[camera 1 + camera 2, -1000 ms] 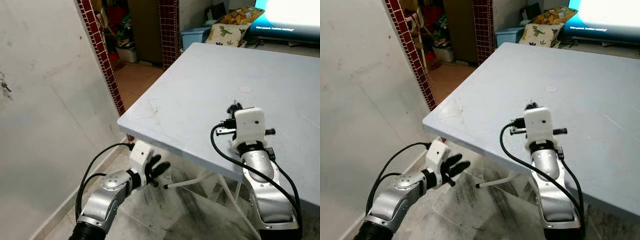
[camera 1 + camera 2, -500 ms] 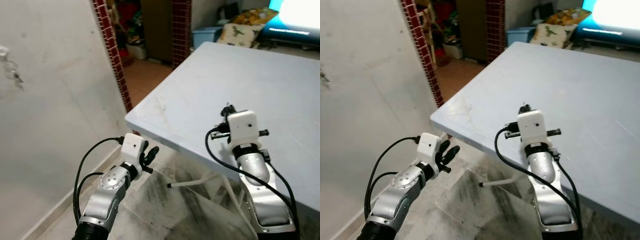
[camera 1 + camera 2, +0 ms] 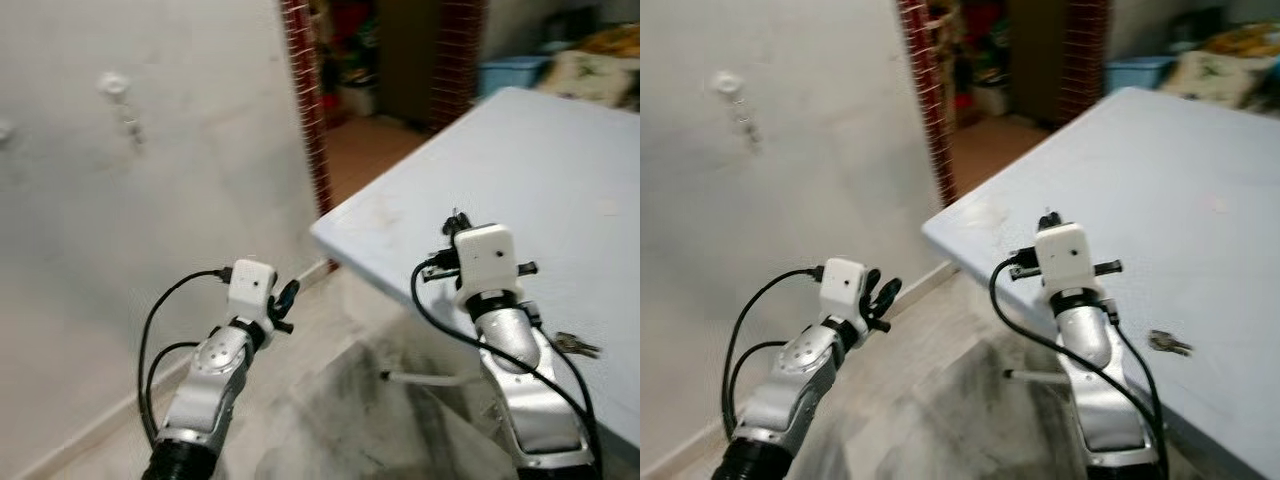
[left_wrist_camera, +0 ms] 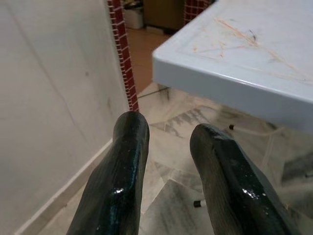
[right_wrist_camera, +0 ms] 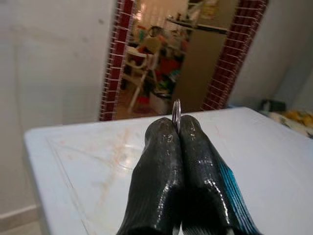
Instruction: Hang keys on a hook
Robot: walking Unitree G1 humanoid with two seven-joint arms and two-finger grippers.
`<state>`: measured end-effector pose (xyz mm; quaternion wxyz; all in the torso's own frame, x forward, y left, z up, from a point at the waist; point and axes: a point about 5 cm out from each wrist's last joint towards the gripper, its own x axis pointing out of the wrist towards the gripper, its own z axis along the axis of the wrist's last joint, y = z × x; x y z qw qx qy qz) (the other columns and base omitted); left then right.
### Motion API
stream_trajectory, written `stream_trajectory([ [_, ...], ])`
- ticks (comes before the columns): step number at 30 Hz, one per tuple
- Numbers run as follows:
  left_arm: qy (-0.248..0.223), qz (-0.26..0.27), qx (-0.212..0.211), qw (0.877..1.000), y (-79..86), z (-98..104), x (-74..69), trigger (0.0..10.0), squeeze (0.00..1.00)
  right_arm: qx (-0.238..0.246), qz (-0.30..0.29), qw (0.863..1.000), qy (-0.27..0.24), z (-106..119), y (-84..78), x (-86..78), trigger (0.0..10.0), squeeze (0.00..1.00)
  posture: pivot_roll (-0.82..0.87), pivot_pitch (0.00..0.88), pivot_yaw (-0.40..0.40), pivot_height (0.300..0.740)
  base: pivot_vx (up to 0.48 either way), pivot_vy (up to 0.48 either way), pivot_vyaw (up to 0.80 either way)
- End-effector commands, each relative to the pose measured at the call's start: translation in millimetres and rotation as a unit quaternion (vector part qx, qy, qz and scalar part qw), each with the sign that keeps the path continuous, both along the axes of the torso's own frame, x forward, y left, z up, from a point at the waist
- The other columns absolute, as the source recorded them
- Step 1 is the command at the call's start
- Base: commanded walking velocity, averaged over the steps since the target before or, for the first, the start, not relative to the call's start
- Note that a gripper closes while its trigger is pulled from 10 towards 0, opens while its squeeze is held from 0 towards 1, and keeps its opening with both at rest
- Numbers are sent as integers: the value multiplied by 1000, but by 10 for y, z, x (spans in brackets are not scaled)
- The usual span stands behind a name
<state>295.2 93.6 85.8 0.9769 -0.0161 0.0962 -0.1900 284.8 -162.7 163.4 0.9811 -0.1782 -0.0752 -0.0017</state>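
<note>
Standing at the corner of a pale blue table point(image 3: 560, 150), scuffed and scratched near its edge, with grey marbled floor tiles point(image 3: 330, 410) below. Left gripper point(image 3: 284, 300) hangs low beside the table corner, over the floor; the left wrist view shows its two black fingers point(image 4: 122, 166) set apart with a clear gap, nothing between them. Right gripper point(image 5: 177, 128) sits above the table top, its white camera block point(image 3: 484, 256) facing up toward the head camera; in the right wrist view its fingers are pressed together with a thin metal key ring point(image 5: 176, 113) sticking up from the tips. A second small bunch of keys point(image 3: 1168, 343) lies flat on the table just to the right of the right arm, apart from the gripper. Across the floor to the left, a plain whitish wall point(image 3: 120, 230) carries a small round hook point(image 3: 112, 82) with something short dangling from it, too blurred to identify; it is well apart from both grippers. Past the wall's end runs a strip of dark red tiles point(image 3: 303, 110) framing a doorway, with a cluttered room beyond, and a blue bin point(image 3: 512, 72) and a patterned cushion point(image 3: 1200, 70) behind the table's far end.
</note>
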Motion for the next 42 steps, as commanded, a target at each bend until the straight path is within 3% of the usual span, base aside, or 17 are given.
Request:
stream_trajectory([
  [1,-2,14,13,1000,119,-11,17,10000,0,4,17,1000,0,7,101,13,10000,0,-95,0,130,740,0,0,800],
  [12,-3,36,12,999,162,-23,9,10000,0,3,23,1000,3,-5,108,39,10000,0,-79,0,114,740,0,0,800],
  [18,-24,85,10,996,308,-10,-55,10000,0,0,33,999,7,-23,136,53,10000,0,-67,0,96,740,0,0,800],
  [20,-37,114,12,993,434,1,-130,10000,0,1,37,999,9,-35,143,57,10000,0,-56,0,85,740,0,0,800],
  [29,-39,143,33,988,601,-29,-270,10000,0,6,47,999,18,-95,215,84,10000,0,-30,0,70,740,0,0,800],
  [36,-42,125,24,991,569,3,-261,10000,0,24,47,998,14,-113,256,90,10000,0,-33,0,89,740,0,0,156],
  [42,-43,119,20,992,503,33,-239,10000,0,11,47,999,7,-107,270,85,10000,0,-37,0,105,740,0,0,0],
])
